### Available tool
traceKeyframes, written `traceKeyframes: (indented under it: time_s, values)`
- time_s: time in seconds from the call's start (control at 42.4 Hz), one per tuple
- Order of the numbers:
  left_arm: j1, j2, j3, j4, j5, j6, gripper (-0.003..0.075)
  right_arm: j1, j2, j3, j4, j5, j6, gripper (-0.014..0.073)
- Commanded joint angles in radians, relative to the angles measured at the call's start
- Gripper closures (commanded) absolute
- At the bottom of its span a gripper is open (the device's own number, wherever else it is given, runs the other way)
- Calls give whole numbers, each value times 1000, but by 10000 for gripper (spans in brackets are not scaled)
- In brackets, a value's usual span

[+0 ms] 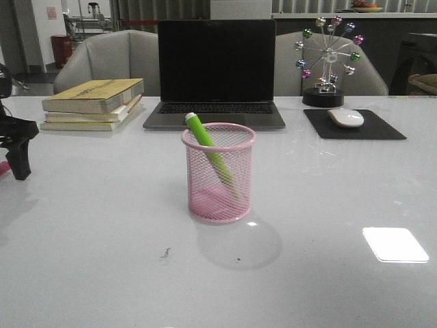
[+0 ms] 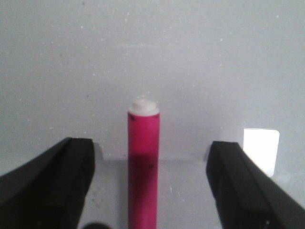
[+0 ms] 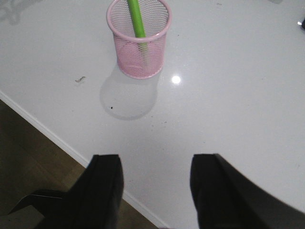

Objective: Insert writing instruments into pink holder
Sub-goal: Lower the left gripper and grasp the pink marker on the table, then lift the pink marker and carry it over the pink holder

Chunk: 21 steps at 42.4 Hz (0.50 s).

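Observation:
The pink holder (image 1: 237, 183) stands upright mid-table, and the green marker (image 1: 203, 139) leans inside it with its white end up. The right wrist view shows the same holder (image 3: 153, 53) and green marker (image 3: 137, 20) far ahead. The pink-red marker (image 2: 143, 157) lies flat on the table, white tip pointing away, between the fingers of my left gripper (image 2: 151, 145). That gripper is open, with a clear gap on each side of the marker. In the front view the left gripper (image 1: 19, 147) sits at the table's far left edge. My right gripper (image 3: 155, 162) is open and empty over the table's near edge.
A laptop (image 1: 217, 68) stands behind the holder. To its left is a stack of books (image 1: 92, 102); to its right are a white mouse (image 1: 346, 117) on a black pad (image 1: 382, 130) and a ferris-wheel ornament (image 1: 329, 58). The table's front edge (image 3: 47, 133) drops to a dark floor.

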State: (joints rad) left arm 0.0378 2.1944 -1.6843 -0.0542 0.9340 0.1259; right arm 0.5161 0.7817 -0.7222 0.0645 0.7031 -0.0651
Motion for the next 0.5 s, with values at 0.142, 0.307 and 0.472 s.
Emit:
traceKeyframes:
  time_s: [0.142, 0.307, 0.472]
  values:
    - [1, -56, -32, -7, -18, 0, 518, -8, -9, -30, -2, -60, -5, 148]
    - [1, -58, -32, 6, -20, 0, 627, -8, -9, -30, -2, -60, -5, 148]
    - [1, -124, 11, -17, -58, 30, 629, -8, -9, -30, -2, -60, -5, 148]
